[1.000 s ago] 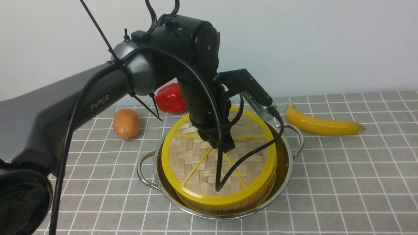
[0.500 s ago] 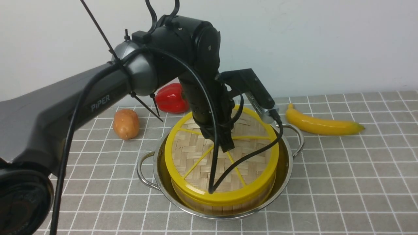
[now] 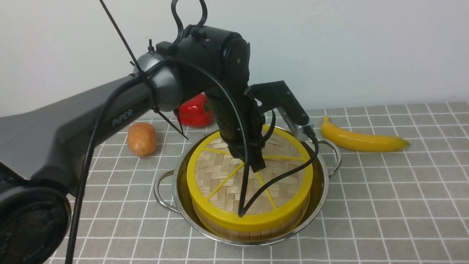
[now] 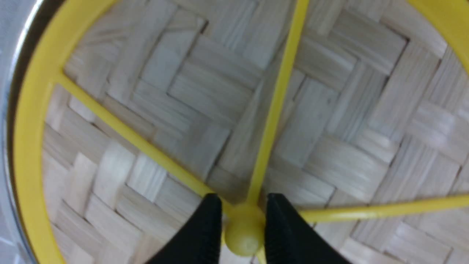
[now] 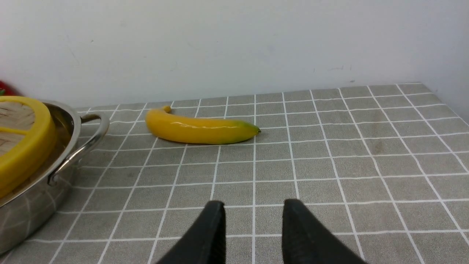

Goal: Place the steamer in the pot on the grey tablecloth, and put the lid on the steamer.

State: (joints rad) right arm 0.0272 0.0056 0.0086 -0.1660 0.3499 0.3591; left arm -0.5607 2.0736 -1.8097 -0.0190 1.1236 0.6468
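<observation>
Two fingers of the left gripper point(image 4: 244, 227) pinch the yellow centre knob of the lid point(image 3: 220, 172), one on each side of it, as the left wrist view shows. Taking the pot point(image 3: 322, 183) as the landmark: the steamer point(image 3: 253, 227) sits inside it, and the lid lies on top of the steamer, its thick rim roughly over the steamer's upper rim. The pot itself rests on the grey tablecloth point(image 3: 384, 190). The right gripper point(image 5: 253, 234) hangs well to the right of the pot, high over the cloth, its fingers spread and holding nothing.

Judging by this, the step in hand is seating and releasing the lid. Done well, that means checking the lid's rim is level and centred on the steamer, then parting the fingers gently before rising straight up, so the knob is not dragged sideways and the lid does not tilt against the pot's wall.
</observation>
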